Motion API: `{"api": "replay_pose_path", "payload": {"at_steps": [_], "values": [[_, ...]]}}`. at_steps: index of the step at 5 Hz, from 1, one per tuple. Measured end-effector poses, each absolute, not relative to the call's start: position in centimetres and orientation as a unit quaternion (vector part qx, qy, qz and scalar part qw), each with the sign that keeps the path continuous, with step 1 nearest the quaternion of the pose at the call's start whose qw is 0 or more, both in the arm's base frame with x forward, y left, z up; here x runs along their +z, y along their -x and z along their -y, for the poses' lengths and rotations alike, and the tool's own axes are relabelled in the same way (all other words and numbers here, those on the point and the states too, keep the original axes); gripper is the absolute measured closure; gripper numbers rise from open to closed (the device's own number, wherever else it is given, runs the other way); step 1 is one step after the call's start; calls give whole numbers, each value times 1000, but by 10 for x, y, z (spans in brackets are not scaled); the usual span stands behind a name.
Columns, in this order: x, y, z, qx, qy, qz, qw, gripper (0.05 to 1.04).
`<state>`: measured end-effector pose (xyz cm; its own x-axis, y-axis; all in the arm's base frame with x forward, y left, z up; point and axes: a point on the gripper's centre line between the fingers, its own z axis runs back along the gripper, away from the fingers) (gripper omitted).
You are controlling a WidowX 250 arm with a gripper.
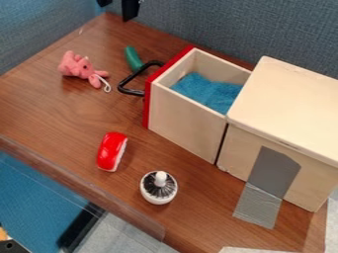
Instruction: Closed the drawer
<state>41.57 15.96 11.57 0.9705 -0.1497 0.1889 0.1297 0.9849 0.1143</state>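
Note:
At the top edge, left of centre, the gripper (117,4) shows as two black fingertips held apart with nothing between them. It is open, above and behind the drawer's handle and not touching it. The wooden drawer (188,121) stands pulled out to the left from its box (290,106), with a red front panel (165,79). A black bar handle (131,92) sticks out from that panel. A blue cloth (208,91) lies inside the drawer.
A pink plush toy (78,67) lies at the upper left, and a green object (133,58) lies behind the handle. Nearer the front are a red-and-white object (112,151) and a white round brush (158,188). Grey tape (258,205) runs from box to table (49,116).

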Motion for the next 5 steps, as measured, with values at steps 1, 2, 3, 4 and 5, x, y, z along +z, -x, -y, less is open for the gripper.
{"api": "replay_pose_path", "payload": {"at_steps": [1,2,3,4,5], "values": [[95,-412,-157,-71,-38,76,994,83],[65,-398,-137,-90,-13,41,995,83],[60,-391,-117,-107,5,32,994,83],[53,-383,-104,-113,12,17,993,83],[52,-384,-101,-112,7,13,994,92]]}}
